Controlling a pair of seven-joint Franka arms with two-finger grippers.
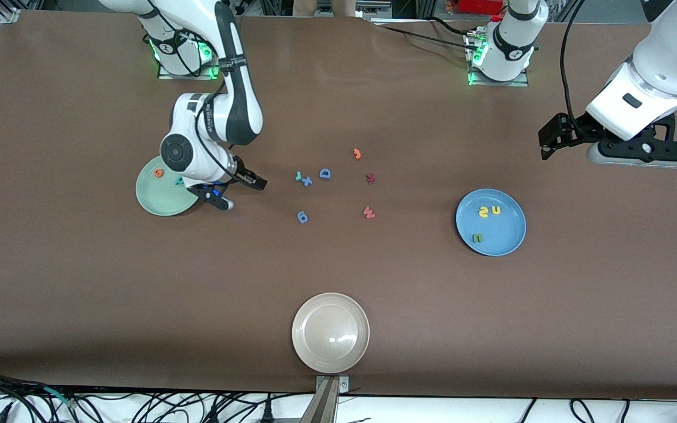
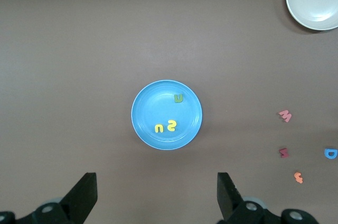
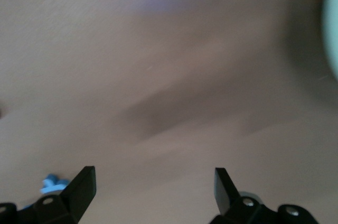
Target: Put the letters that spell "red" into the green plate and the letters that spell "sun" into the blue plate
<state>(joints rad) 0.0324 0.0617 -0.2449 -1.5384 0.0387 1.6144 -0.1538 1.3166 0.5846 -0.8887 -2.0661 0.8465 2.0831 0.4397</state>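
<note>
The green plate lies toward the right arm's end of the table, with an orange "e" and a teal "d" in it. The small teal "r" lies on the table mid-way along, touching a blue "x". My right gripper hangs open and empty just beside the green plate's rim, toward the "r". The blue plate holds a yellow "s", a yellow "u" and a green "n". My left gripper waits open, high above the table near the blue plate.
Loose letters lie mid-table: a blue "D", an orange letter, a dark red one, a pinkish "w" and a blue "g". A beige plate sits at the table's edge nearest the front camera.
</note>
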